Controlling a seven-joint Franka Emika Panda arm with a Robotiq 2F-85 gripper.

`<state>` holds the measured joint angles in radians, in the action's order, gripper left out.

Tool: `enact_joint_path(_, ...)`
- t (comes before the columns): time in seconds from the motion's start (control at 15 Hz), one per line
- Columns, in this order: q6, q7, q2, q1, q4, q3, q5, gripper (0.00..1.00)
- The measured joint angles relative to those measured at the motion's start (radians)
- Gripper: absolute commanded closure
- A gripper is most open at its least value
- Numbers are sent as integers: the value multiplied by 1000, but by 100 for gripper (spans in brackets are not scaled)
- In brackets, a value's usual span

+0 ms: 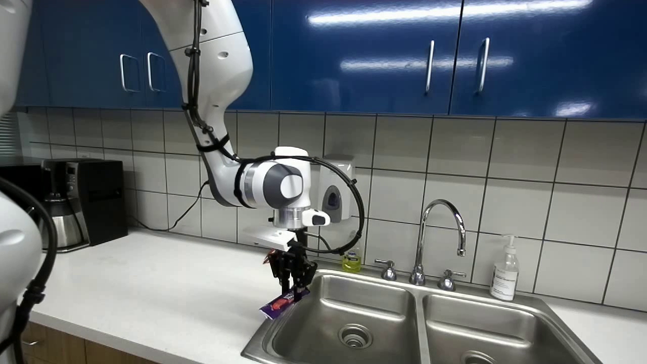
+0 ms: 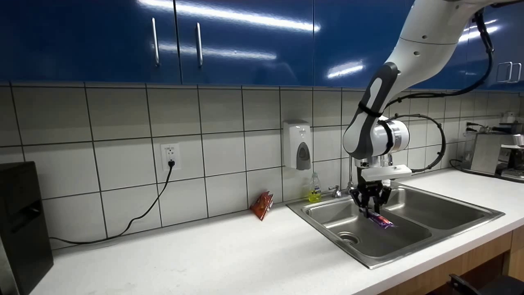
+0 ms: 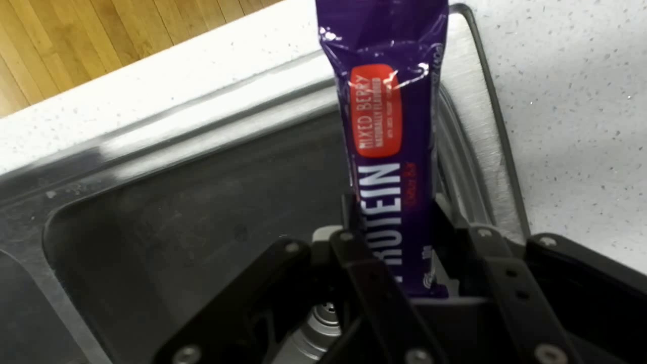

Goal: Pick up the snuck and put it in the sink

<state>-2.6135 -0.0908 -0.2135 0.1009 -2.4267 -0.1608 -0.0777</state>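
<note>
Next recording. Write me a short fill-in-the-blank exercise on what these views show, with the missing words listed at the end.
The gripper is closed on a ____-wrapped snack bar.
In the wrist view, the bar's red label reads "MIXED ____".
The steel sink has ____ basins.
In both exterior views, the glossy upper cabinets are ____.

Missing words: purple; BERRY; two; blue.

A kitchen: 2-basin sink (image 1: 421,323), chrome faucet (image 1: 420,247), blue overhead cabinets (image 1: 364,45), tiled wall (image 2: 223,153), white counter (image 1: 167,278).
</note>
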Motion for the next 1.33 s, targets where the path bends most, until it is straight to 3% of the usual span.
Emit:
enact_joint_path(0.53, 0, 0, -74, 32, 91, -23, 20, 87)
enact_joint_path(1.33, 41, 0, -314, 53, 357, -24, 57, 87)
